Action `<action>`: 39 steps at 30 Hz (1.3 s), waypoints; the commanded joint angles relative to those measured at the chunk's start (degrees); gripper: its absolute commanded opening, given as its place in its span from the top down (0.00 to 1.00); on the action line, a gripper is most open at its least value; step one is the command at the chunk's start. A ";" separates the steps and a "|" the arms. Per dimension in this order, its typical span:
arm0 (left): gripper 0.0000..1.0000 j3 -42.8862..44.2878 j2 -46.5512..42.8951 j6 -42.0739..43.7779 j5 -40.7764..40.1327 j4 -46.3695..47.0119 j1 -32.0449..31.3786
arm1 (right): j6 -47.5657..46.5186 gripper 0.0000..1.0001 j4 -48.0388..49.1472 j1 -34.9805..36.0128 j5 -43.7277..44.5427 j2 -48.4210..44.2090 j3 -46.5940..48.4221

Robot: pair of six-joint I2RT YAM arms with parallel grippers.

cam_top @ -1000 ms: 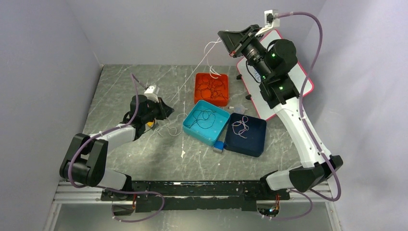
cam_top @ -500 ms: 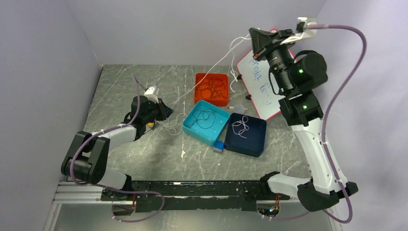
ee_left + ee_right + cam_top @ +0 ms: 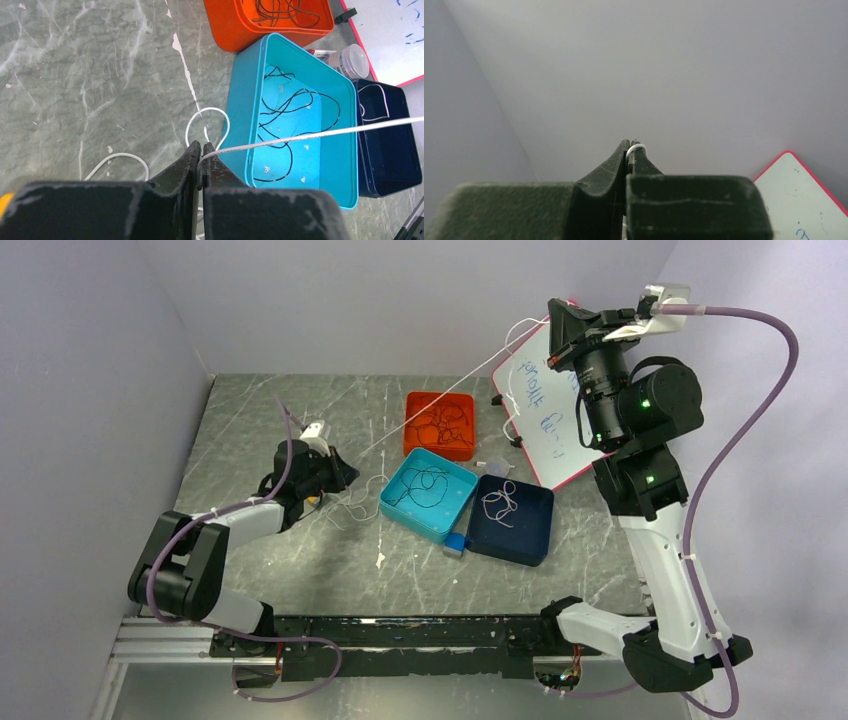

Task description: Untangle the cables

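A thin white cable runs taut from my left gripper, low over the table, up to my right gripper, raised high at the back right. Both are shut on it; it shows at the left jaws and as a small loop at the right jaws. White slack loops lie on the table by the left gripper. A loose end hangs below the right gripper. Black cables lie in the orange bin and the teal bin; a white one lies in the navy bin.
A red-framed whiteboard leans at the back right behind the bins. A small clear jar lies between the bins. A small blue block sits at the teal bin's near corner. Grey walls enclose the marble table.
My right arm has swung right and up, pulling the white cable taut across the bins. My left gripper has stayed low in place, still holding its end.
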 commanded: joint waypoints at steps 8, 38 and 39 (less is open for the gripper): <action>0.93 11.86 -11.14 5.39 -2.01 -16.45 0.36 | 0.28 1.00 -12.68 -0.68 3.61 0.22 -1.47; 0.93 49.45 13.55 6.91 12.15 -20.29 -26.51 | 12.44 1.00 -25.26 -4.68 10.30 -6.16 -26.02; 0.93 50.57 14.87 7.14 12.32 -20.29 -27.46 | 12.57 1.00 -25.32 -5.02 10.18 -6.47 -26.71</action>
